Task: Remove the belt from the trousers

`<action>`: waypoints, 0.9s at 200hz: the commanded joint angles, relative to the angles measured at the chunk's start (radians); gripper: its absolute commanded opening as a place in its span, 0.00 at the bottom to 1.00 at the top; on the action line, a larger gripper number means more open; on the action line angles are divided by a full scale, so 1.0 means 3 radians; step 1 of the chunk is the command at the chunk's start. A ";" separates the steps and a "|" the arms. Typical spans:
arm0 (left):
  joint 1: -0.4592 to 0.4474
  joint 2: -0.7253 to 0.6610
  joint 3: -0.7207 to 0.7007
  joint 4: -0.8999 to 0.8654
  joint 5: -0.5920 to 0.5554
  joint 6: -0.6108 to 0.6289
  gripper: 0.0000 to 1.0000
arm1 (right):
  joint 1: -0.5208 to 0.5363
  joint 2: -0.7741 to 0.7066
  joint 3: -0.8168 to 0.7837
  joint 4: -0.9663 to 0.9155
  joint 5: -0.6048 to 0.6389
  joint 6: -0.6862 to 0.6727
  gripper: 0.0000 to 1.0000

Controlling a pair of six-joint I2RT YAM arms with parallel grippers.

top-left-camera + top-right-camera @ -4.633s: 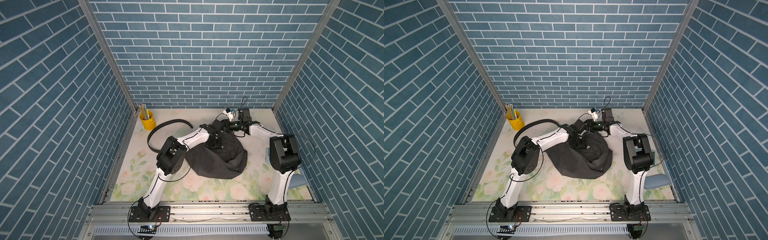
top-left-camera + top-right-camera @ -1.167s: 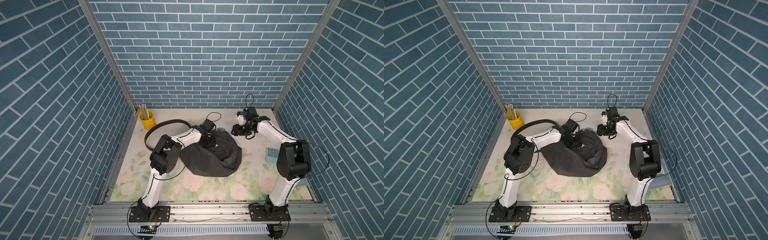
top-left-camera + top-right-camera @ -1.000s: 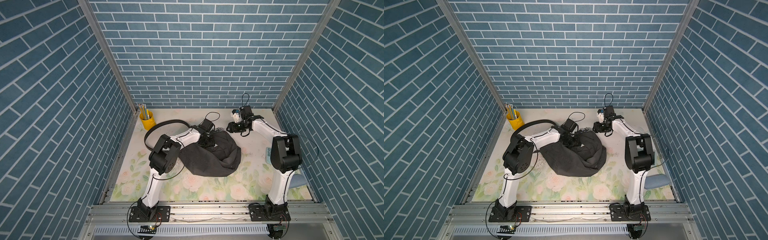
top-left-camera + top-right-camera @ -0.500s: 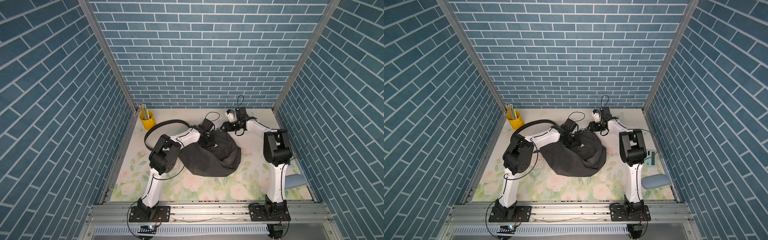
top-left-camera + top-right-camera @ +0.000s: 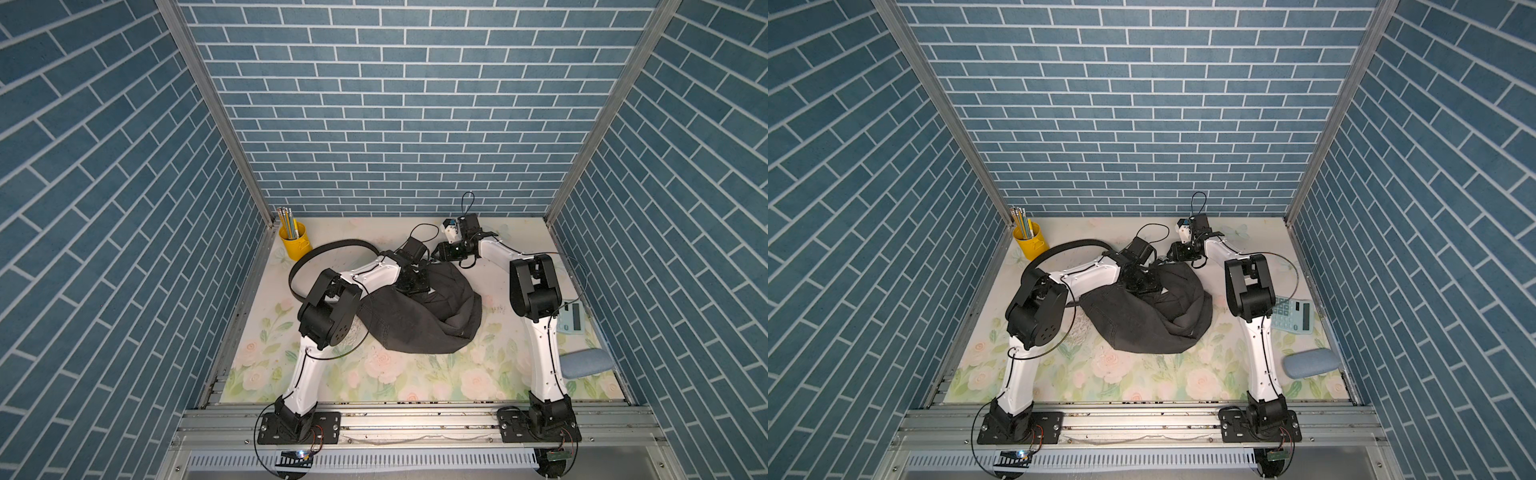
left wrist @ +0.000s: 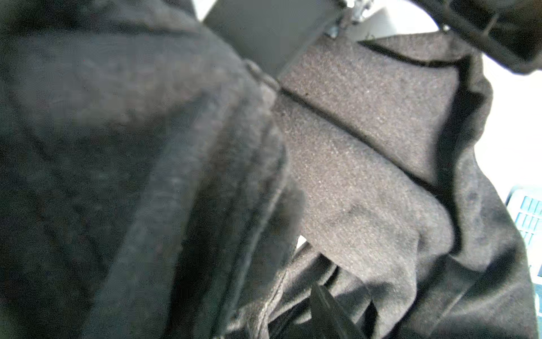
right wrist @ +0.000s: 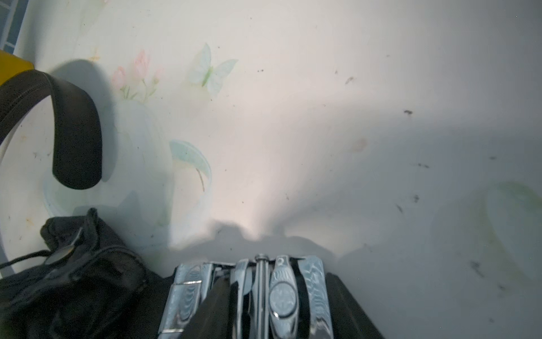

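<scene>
The trousers [image 5: 419, 324] lay in a dark heap in the middle of the flowered table [image 5: 374, 374], between the two arms. The belt [image 5: 328, 247] curved out from the heap on the left side in a wide arc. It passed just beside the yellow pencil cup [image 5: 296, 245] and ran under the left arm. Its rounded free end [image 7: 76, 141] hung over bare table near the far edge of the trousers.

The left hand [image 5: 415, 284] was pressed down into the far part of the heap. The left wrist view showed mostly cloth [image 6: 366, 117] close up, so I could not tell whether that hand was clenched or released.

The right hand [image 5: 435, 254] sat at the far edge of the trousers. The silver buckle [image 7: 252, 293] was between its fingers, but I could not tell whether they clamped it.

A calculator [image 5: 1292, 316] and a blue-grey case [image 5: 1310, 362] lay apart on the right.
</scene>
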 commanded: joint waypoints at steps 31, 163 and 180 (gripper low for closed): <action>0.0024 0.0133 -0.0024 -0.0006 -0.0012 -0.0005 0.55 | 0.0096 0.0361 0.0429 -0.0658 -0.0007 -0.0077 0.16; 0.0060 0.0131 0.0081 -0.0063 -0.0043 0.0092 0.55 | -0.0261 -0.0120 -0.0077 -0.1146 0.1294 -0.0366 0.00; 0.0070 0.0122 0.0053 -0.0055 -0.0044 0.0087 0.56 | -0.0367 -0.0184 -0.0124 -0.1142 0.1406 -0.0381 0.00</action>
